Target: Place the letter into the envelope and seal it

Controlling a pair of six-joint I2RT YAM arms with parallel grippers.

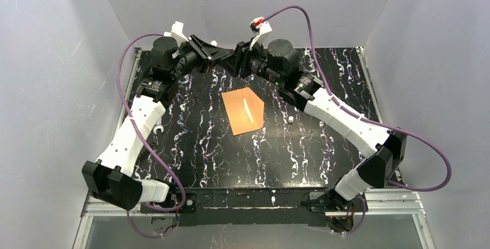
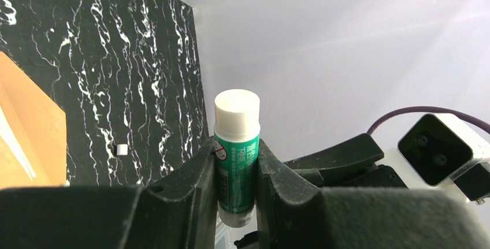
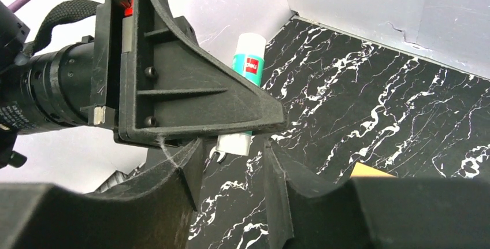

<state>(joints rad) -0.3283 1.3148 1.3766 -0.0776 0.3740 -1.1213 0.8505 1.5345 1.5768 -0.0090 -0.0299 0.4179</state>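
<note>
Two grippers meet above the far edge of the black, white-veined marble-pattern table [image 1: 190, 139].

Left gripper [image 2: 236, 145]: jaws clamped on the green body of a white-capped cylindrical plastic glue stick [image 2: 236, 165], taken about mid-length.

Right gripper [image 3: 234, 158]: jaws parted, bracketing the stick's other white end with a gap on each side. It has hold of nothing that I can see. From my station I cannot tell whether that end is the cap or the base.

Flat orange-brown paper envelope [image 1: 242, 112]: lies near the centre of the table, well apart from both grippers. Its triangular flap is laid open with the pale strip [image 1: 248, 109] facing up.

Cream bordered letter: not visible as a separate sheet. I judge it is probably inside the envelope.

Handling: I expect the envelope to be light, thin and limp. It lies flush on the table, so a pinch from above would likely find no purchase. The free flap edge is the better hold, with the body pinned down by the other arm. The glue stick is rigid but smooth and may twist in the jaws, so I would keep the mid-body grip firm while the end is worked.
</note>
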